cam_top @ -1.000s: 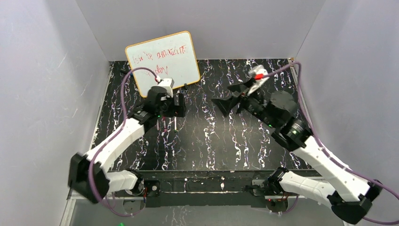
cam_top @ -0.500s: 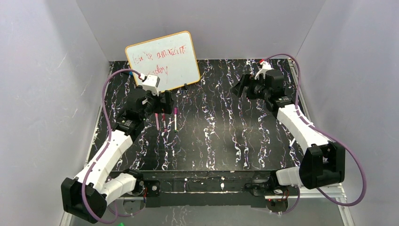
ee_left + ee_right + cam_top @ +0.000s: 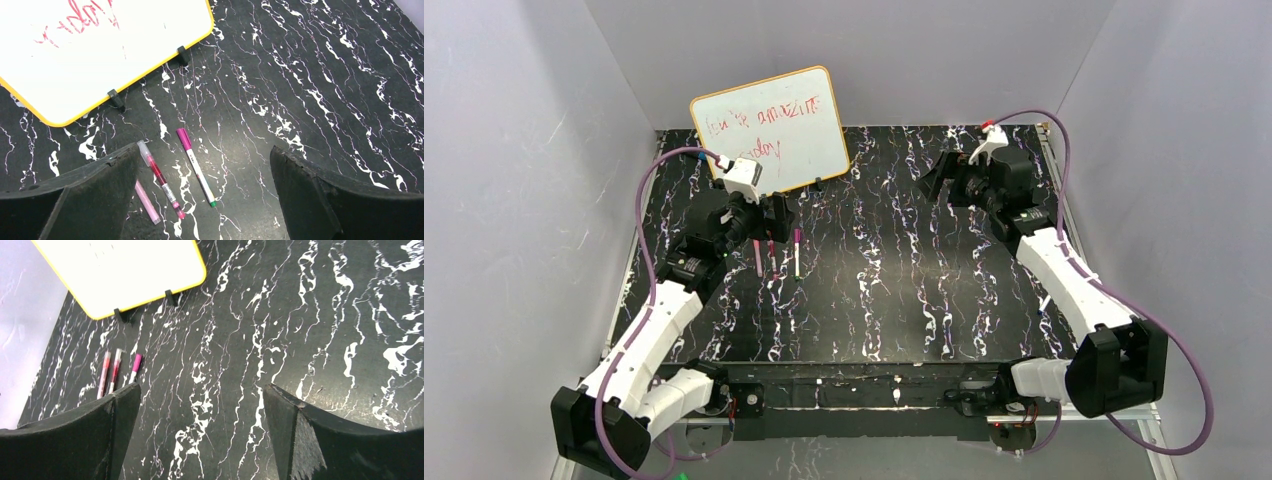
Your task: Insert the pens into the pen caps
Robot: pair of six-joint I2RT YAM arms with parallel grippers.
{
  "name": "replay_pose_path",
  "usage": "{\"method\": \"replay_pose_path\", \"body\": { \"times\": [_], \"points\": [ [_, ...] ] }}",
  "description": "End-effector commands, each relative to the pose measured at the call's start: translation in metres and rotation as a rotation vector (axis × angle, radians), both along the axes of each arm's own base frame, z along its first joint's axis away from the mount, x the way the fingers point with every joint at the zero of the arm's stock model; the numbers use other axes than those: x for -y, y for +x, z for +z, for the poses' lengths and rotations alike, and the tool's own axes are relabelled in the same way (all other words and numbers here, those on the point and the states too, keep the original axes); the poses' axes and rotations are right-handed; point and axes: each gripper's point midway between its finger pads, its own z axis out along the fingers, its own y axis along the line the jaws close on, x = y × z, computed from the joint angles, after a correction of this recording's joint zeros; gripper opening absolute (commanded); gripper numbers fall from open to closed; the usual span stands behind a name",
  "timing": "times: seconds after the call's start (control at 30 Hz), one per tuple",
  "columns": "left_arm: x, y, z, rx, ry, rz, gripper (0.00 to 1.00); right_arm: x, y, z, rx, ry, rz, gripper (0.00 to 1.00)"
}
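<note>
Pens [image 3: 116, 371] lie side by side on the black, white-veined table [image 3: 894, 300], just in front of a yellow-framed whiteboard [image 3: 90, 55] propped at the far left. In the left wrist view a pink-red pen [image 3: 161, 179] with a clear far end is seen next to a white-bodied pen [image 3: 198, 175], whose far end is covered by a magenta cap [image 3: 183, 139]. A paler pink stick [image 3: 146, 200] lies just beside the red pen and is partly hidden by a finger [image 3: 85, 200]. Whether the magenta cap is pushed fully home, and whether the pale stick is a pen or a cap, cannot be told. No loose cap is made out elsewhere. No pen is lifted, so the work is judged to stand between grasps: either capping is not yet begun or it is already done, and this is not settled by the views. If a cap is yet to be fitted, a descent of the left gripper [image 3: 766, 218] onto one thin barrel is called for, with the jaws set across it and closed without the close-lying neighbours being nudged. The right arm would have to be brought across for the mating piece. The left gripper is poised above these items, jaws spread wide, with nothing held or touched. The right gripper [image 3: 944, 180] is placed at the far right of the table, well apart from the pens, equally wide and empty.
</note>
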Motion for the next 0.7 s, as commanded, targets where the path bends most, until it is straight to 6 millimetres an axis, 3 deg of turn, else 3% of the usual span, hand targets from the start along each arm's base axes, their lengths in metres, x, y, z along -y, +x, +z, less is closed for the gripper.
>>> {"method": "replay_pose_path", "body": {
  "times": [0.0, 0.43, 0.67],
  "points": [
    [0.001, -0.003, 0.009, 0.035, -0.009, -0.021, 0.98, 0.013, 0.005, 0.04, 0.091, 0.051, -0.109, 0.99],
    [0.0, -0.005, 0.012, 0.053, -0.016, -0.019, 0.98, 0.032, 0.004, 0.054, 0.152, 0.05, -0.215, 0.99],
    [-0.012, -0.01, 0.033, 0.167, -0.036, 0.038, 0.98, 0.032, 0.002, 0.059, 0.192, 0.067, -0.213, 0.99]
  ]
}}
